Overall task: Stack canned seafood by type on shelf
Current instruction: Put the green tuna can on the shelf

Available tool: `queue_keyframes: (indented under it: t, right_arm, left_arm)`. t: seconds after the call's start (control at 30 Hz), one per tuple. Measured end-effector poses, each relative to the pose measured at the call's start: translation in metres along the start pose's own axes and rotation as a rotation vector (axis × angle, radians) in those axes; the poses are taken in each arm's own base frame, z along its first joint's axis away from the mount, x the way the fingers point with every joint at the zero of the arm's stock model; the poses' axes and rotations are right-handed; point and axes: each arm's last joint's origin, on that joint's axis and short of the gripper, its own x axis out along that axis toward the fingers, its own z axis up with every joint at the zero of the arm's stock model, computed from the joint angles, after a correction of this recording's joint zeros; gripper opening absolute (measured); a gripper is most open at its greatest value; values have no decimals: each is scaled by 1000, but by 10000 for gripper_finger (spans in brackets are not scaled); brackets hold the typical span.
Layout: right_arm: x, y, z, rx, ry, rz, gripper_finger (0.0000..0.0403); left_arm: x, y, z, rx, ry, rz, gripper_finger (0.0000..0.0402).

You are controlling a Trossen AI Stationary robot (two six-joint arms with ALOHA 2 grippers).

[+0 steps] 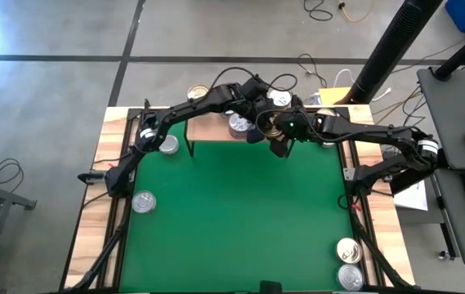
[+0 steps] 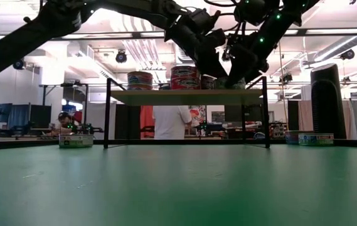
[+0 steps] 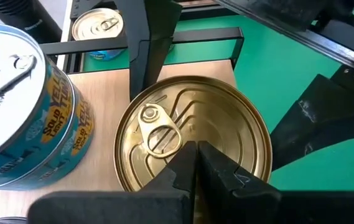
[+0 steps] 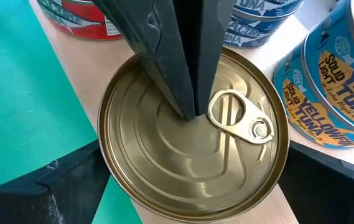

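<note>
A wide gold-topped can [image 3: 195, 130] stands on the light-wood shelf [image 3: 102, 81] at one end of its board, beside a blue yellowfin tuna can [image 3: 27, 106]. My left gripper [image 3: 192, 149] is shut, with its tips on the gold lid. My right gripper [image 4: 192, 177] is open, one finger on each side of the gold can [image 4: 189, 143]; I cannot tell whether those fingers touch it. In the high view both grippers meet at the shelf [image 1: 216, 128] by the table's far edge. More cans [image 2: 186, 76] stand on the shelf top. My left gripper presses its shut fingertips [image 4: 189, 109] onto the middle of the gold can's lid [image 4: 164, 134], right beside the pull tab. The fingers slant down from above. The can stands upright with its bottom on the shelf board.
A red can [image 4: 77, 18] and more blue tuna cans [image 4: 338, 93] crowd the shelf by the gold can. Loose cans lie on the green mat at the left [image 1: 143, 201] [image 1: 168, 145] and near right corner [image 1: 346, 247]. A person [image 2: 170, 122] stands in the room beyond.
</note>
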Motion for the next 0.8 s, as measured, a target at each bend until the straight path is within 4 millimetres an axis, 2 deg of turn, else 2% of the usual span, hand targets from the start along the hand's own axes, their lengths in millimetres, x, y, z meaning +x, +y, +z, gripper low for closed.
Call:
queue_keyframes:
  t: [0.47,0.8]
  right_arm:
    - [-4,-1,-4,-4,31,-5,400]
    - [-12,-3,-9,-39,83,1,400]
  left_arm:
    - [-4,-1,-6,4,87,19,0]
    - [-3,-1,-6,17,83,25,0]
